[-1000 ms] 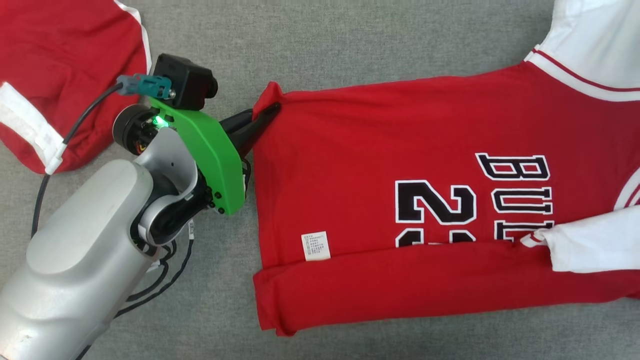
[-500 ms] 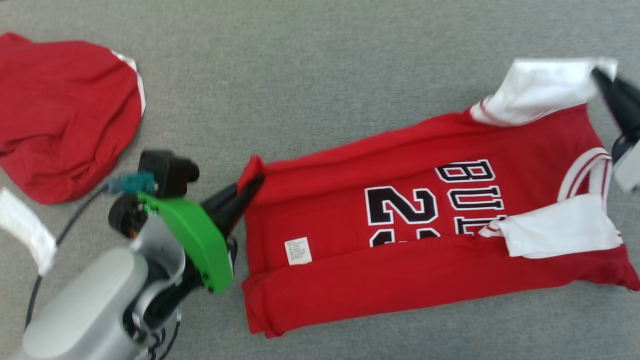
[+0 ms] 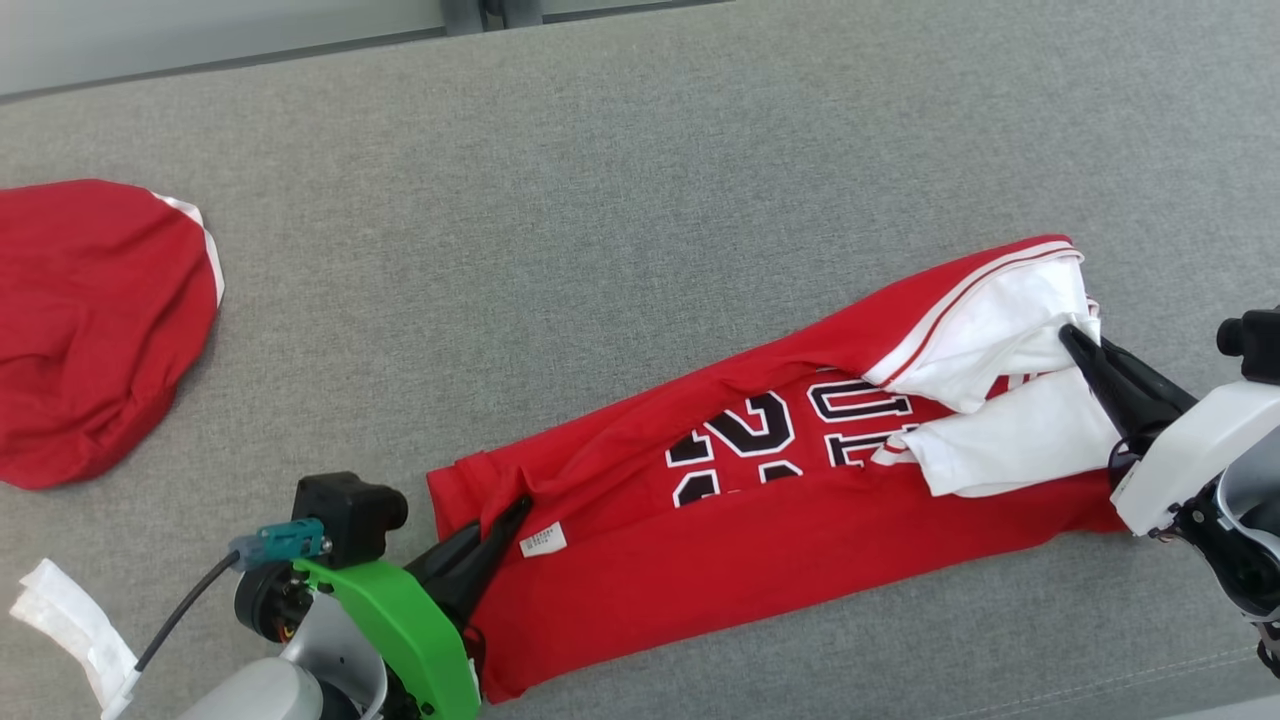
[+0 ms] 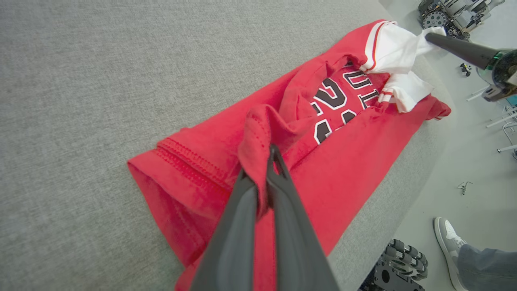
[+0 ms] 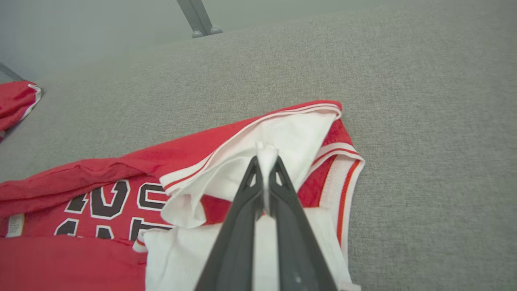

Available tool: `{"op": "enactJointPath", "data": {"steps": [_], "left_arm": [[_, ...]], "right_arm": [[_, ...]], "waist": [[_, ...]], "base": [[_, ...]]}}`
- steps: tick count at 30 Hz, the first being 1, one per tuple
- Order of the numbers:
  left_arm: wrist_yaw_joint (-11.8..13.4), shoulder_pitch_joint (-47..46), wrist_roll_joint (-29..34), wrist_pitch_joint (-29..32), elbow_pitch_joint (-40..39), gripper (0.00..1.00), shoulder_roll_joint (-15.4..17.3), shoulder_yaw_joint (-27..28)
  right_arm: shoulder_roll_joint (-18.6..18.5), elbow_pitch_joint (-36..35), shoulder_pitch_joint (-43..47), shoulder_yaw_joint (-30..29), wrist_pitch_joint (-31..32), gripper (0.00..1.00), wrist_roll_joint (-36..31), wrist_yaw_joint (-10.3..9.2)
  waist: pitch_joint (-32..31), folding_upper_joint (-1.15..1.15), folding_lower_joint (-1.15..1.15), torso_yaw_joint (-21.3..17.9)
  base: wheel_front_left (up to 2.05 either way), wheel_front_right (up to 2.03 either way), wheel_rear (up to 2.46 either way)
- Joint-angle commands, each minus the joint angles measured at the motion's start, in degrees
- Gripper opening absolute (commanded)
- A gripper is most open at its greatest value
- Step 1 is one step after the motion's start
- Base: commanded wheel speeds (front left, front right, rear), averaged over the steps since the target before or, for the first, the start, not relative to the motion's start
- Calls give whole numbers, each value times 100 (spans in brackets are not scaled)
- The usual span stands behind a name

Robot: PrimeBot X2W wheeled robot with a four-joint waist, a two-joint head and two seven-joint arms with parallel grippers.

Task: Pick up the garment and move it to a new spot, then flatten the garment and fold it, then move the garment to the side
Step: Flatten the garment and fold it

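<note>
Grey mat (image 3: 600,200): left gripper (image 4: 264,165) clamped on jersey (image 3: 760,560) hem, right gripper (image 5: 265,161) on white sleeve (image 5: 291,133); left wrist view adds shoe (image 4: 446,238).

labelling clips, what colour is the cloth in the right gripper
White cloth, clearest in the right wrist view.

Red jersey (image 3: 760,580) with white sleeves (black, white-edged lettering) on a grey, perhaps felted, surface (image 3: 600,250).

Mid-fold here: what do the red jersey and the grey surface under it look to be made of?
Red jersey: soft matte knit, probably cotton or a blend; it bunches limply and shows stitched hems. Grey surface: matte woven upholstery-like fabric, judging by its fine speckled weave; what lies beneath cannot be told.
</note>
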Motion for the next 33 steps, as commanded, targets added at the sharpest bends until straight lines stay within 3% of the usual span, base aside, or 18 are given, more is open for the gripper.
{"op": "enactJointPath", "data": {"steps": [1, 14, 16, 19, 20, 21, 22, 29, 30, 33], "left_arm": [[20, 98, 4, -61, -18, 0, 9, 24], [-35, 160, 134, -257, 34, 1, 74, 14], [-21, 180, 188, -266, 55, 18, 70, -29], [-5, 241, 281, -279, 137, 65, 71, -122], [37, 245, 365, -288, 203, 83, 112, -157], [82, 251, 436, -315, 264, 100, 122, -173], [155, 286, 466, -316, 355, 100, 90, -192], [557, 630, 679, -396, 737, 100, 225, -308], [664, 706, 669, -460, 767, 100, 250, -266], [1295, 1014, 744, -1339, 848, 100, 123, 218]], "right_arm": [[18, 38, 46, -42, -54, 0, -45, 0], [-177, -119, 287, -456, 10, 0, 152, 0], [-154, -156, 374, -489, 73, 0, 154, 0], [-92, -179, 470, -468, 161, 0, 120, 0], [-64, -154, 502, -463, 193, 7, 100, 0], [-48, -107, 527, -462, 219, 47, 62, 0], [-45, -69, 553, -421, 285, 100, -16, 0], [-12, 15, 737, -513, 651, 100, -51, 0], [-21, 12, 759, -548, 699, 100, -54, 0], [27, 20, 810, -861, 806, 100, -39, 1]], "waist": [[-28, 0, 0, 30], [-107, 0, 0, 126], [-102, 0, 0, 114], [-96, 0, 0, 90], [-98, 0, 0, 83], [-100, 0, 0, 80], [-108, 0, 0, 78], [-207, 0, 0, 41], [-222, 0, 0, 36], [-286, 0, 0, 50]], "base": [[0, 0, 0], [0, 0, 0], [0, 0, 0], [0, 0, 0], [0, 0, 0], [0, 0, 0], [0, 0, 0], [0, 0, 0], [0, 0, 0], [0, 0, 0]]}}
